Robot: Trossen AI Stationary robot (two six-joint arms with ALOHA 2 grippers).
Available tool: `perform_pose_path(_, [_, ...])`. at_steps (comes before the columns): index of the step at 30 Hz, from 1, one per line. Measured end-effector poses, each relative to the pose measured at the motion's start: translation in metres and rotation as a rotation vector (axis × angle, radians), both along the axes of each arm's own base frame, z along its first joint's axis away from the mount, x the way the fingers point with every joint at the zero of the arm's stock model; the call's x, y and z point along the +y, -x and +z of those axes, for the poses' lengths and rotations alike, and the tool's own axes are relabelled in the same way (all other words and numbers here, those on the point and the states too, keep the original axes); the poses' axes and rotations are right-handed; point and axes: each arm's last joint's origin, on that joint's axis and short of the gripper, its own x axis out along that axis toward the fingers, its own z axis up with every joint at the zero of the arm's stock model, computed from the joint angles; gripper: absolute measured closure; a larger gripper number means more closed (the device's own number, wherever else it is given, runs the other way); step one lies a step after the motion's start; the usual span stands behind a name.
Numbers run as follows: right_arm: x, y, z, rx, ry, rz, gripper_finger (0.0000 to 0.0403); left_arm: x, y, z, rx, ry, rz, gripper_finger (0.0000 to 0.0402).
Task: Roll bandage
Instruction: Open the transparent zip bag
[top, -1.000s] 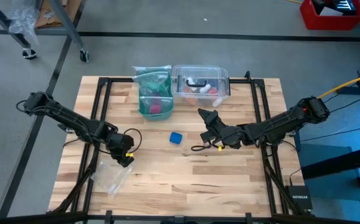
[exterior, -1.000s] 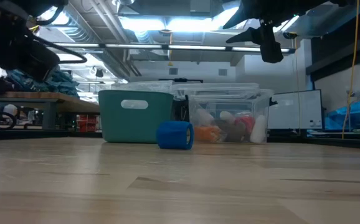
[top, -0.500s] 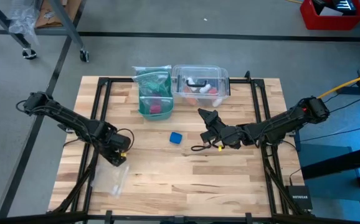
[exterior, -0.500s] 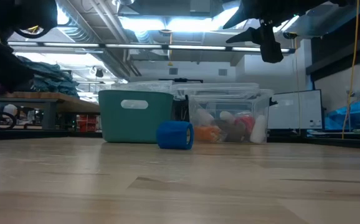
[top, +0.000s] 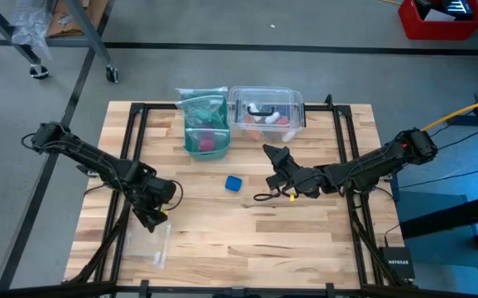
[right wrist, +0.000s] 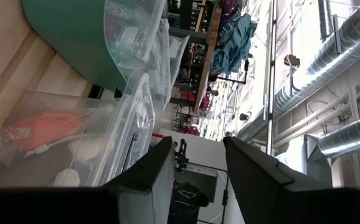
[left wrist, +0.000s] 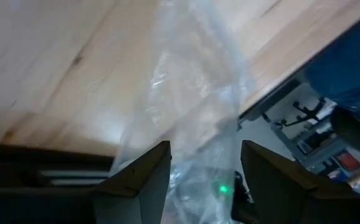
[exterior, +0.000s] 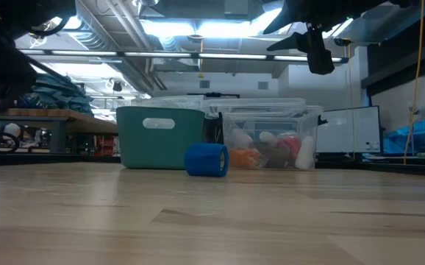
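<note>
The bandage (top: 234, 184), a small blue roll, sat on the wooden table (top: 305, 240) near its middle, in front of the bins and apart from both grippers, with nothing touching it. In the low view it (exterior: 206, 160) rested on its side just ahead of the teal bin (exterior: 159, 137).

A clear plastic bag (top: 159, 246) lay flat near the table's front left corner, just beside the left gripper (top: 150, 217), whose fingers stood apart over it, holding nothing. The right gripper (top: 274, 156) hung above the table near the clear box (top: 267, 108), fingers spread and empty.

The teal bin (top: 204, 124) held a pink-red item and a clear plastic wrap. The clear box beside it held white and orange-red items.
</note>
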Motion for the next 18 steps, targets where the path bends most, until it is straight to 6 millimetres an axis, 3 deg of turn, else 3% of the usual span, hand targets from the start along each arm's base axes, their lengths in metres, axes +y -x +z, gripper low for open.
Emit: perform_pose_path(18, [0.000,0.000,0.000,-0.002,-0.003,0.000,0.0256,-0.001,0.001,-0.011,0.061,-0.121,-0.003,0.0215])
